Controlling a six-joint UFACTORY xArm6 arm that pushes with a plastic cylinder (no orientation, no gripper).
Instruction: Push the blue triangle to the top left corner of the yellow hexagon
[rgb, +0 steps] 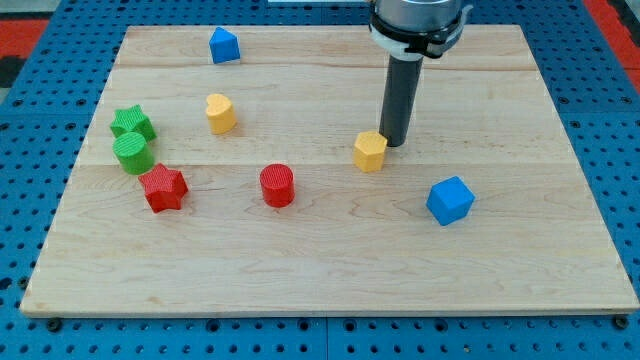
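Observation:
The blue triangle (223, 45) lies near the board's top edge, left of centre. The yellow hexagon (370, 151) sits right of the board's middle. My tip (393, 143) rests just to the right of the hexagon's upper side, very close to it or touching; contact cannot be told. The rod rises straight up from there to the arm at the view's top. The blue triangle is far from my tip, up and to the left.
A yellow heart (220, 112), a green star (131, 123), a green cylinder (133, 153) and a red star (164, 188) stand at the left. A red cylinder (277, 185) is at centre. A blue cube (449, 200) is at lower right. The wooden board (320, 280) lies on blue pegboard.

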